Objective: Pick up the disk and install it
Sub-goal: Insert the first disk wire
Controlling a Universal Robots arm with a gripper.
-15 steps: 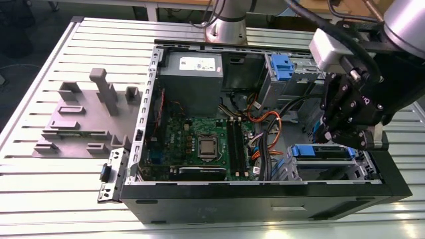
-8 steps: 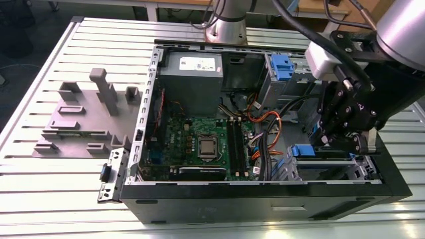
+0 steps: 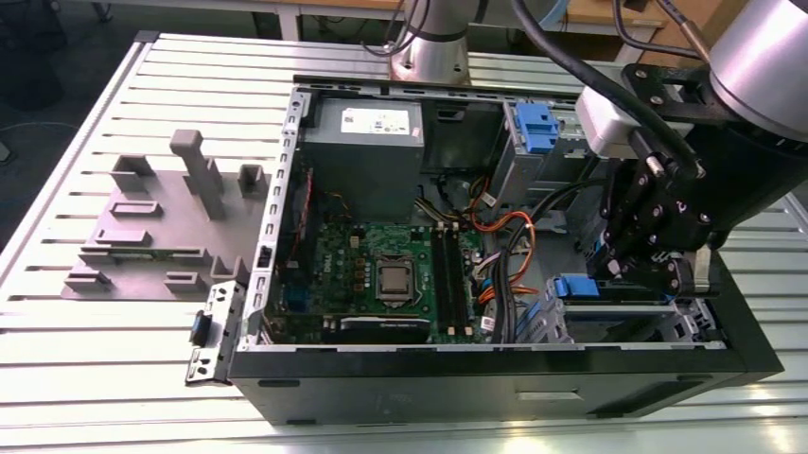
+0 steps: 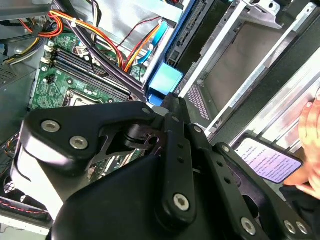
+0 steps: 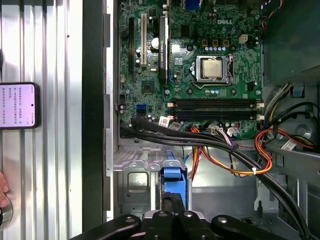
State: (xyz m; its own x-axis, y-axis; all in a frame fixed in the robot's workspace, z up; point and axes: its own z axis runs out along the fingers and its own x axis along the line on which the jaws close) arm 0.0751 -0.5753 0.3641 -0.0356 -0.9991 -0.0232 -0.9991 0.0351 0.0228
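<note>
Listing one item: the disk [image 3: 574, 286], lodged in the drive bay at the computer case's [image 3: 480, 388] corner toward the exterior view's lower right. Its blue frame end showed, with cables [image 3: 505, 274] between it and the motherboard [image 3: 378, 274]. The gripper [image 3: 650, 276] reached into the bay right at that blue end; its jaws were shut. Handling, as judged: rigid, dense, smooth-faced, sensitive to shock. Best hold: opposite edges of the plastic frame, clear of connector and label.
</note>
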